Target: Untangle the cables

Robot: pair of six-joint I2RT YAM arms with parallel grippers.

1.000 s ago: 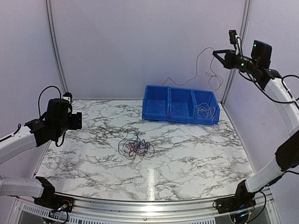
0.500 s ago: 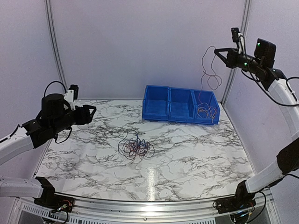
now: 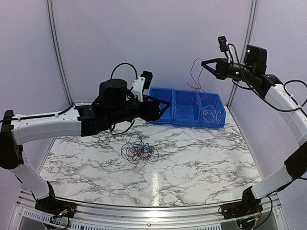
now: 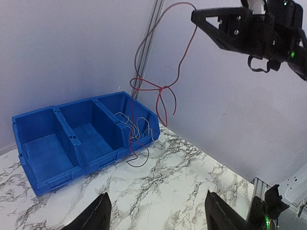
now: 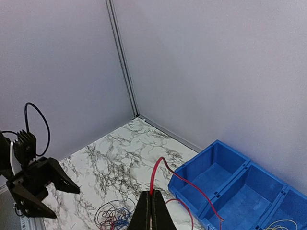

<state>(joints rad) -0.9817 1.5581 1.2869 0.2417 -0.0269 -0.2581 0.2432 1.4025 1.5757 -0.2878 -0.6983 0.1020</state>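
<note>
Right gripper (image 3: 204, 63) pinches a red cable (image 4: 163, 88) high at the far right; the left wrist view shows its knot plainly. Left gripper (image 3: 165, 104) stands spread, empty.

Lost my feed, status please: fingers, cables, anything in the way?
Right fingers shut on red cable, held high over blue bin. Left fingers open, empty. Cable tangle on table. Nothing blocking.

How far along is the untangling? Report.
Done: pale wires lie in the right compartment of the blue bin. In hand: right fingers pinch a knotted red cable hanging above it; open left fingers point toward it. Left: that knot, plus the tangle on the table.
</note>
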